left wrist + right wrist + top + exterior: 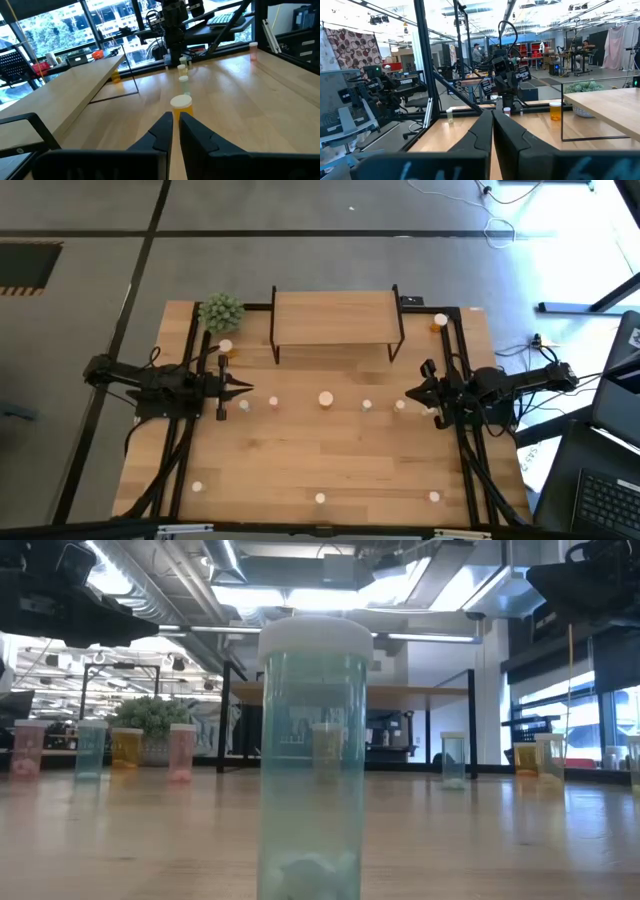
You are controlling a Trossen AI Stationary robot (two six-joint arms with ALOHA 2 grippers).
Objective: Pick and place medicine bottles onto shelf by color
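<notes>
The shelf (335, 318) stands at the table's far middle, its board bare. Small medicine bottles stand upright in a row across the table's middle: one (246, 406), a second (326, 398), a third (399, 406) and others between them. My left gripper (245, 389) is shut at the row's left end, level and pointing right; an orange bottle (181, 105) stands a little ahead of its tips. My right gripper (405, 393) is shut at the row's right end, pointing left. Neither touches a bottle.
A spiky green plant (220, 311) sits at the shelf's left, with an orange bottle (225, 348) next to it. Another orange bottle (440, 321) stands at the far right. Three bottles stand along the near edge, one of them (320, 498) close before the low camera (313, 755).
</notes>
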